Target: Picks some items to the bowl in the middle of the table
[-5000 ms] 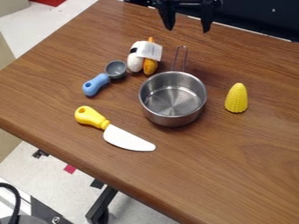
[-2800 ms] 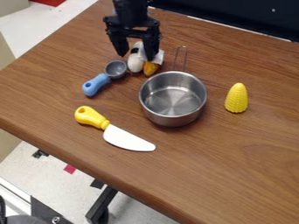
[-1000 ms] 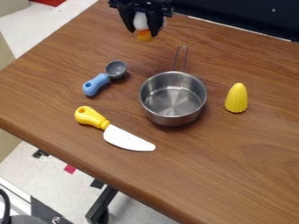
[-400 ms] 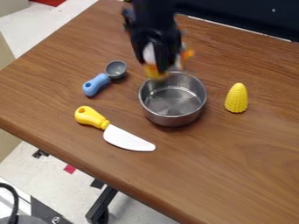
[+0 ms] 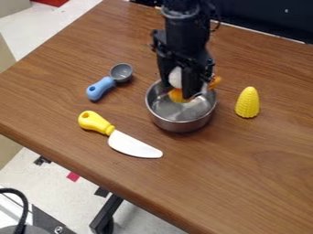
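Observation:
My gripper (image 5: 179,93) hangs over the back half of the metal bowl (image 5: 177,124), shut on the white and orange toy (image 5: 176,95). The toy shows between the fingers, with an orange end poking out to the right; whether it touches the bowl I cannot tell. A yellow corn (image 5: 247,103) stands upright to the bowl's right. On the left lies a scoop with a blue handle (image 5: 99,88) and a grey cup. In front of them rests a toy knife (image 5: 134,146) with a yellow handle and white blade.
The brown wooden table (image 5: 202,183) has its near edge running diagonally from the left down to the bottom. A black panel (image 5: 269,18) stands along the back edge. The bowl's wire handle is behind the arm.
My gripper took hold of the white and orange toy at the back, lifted it off the table and carried it forward and right to over the bowl. The other items have stayed put.

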Motion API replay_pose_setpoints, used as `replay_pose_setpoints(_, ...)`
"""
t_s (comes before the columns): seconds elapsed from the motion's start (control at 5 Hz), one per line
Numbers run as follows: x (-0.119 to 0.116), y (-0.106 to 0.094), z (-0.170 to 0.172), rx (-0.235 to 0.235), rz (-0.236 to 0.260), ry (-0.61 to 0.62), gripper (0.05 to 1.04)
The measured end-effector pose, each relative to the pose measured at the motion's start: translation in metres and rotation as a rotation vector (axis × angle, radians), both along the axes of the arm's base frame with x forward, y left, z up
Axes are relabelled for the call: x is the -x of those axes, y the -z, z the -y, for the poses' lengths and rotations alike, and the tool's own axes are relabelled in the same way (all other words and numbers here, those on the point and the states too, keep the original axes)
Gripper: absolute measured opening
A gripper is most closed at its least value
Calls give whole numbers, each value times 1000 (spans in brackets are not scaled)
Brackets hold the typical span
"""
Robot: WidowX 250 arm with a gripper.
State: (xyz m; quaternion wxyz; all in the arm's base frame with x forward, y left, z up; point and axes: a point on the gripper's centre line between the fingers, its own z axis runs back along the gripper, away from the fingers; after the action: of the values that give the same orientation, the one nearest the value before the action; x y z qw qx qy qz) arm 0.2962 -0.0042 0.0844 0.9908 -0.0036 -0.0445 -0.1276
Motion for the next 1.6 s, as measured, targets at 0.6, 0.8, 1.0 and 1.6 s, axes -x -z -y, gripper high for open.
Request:
replay_pose_setpoints(0.6,6,5,-15,31,-92,-61,903)
replay_pose_setpoints(0.8,4,-1,-22,52,-96,-78,1005)
replay_pose_setpoints(1.0,3,-7,-31,82,-96,-104,1001)
replay_pose_setpoints(1.6,-21,-19,-26,120,29,-65,1001)
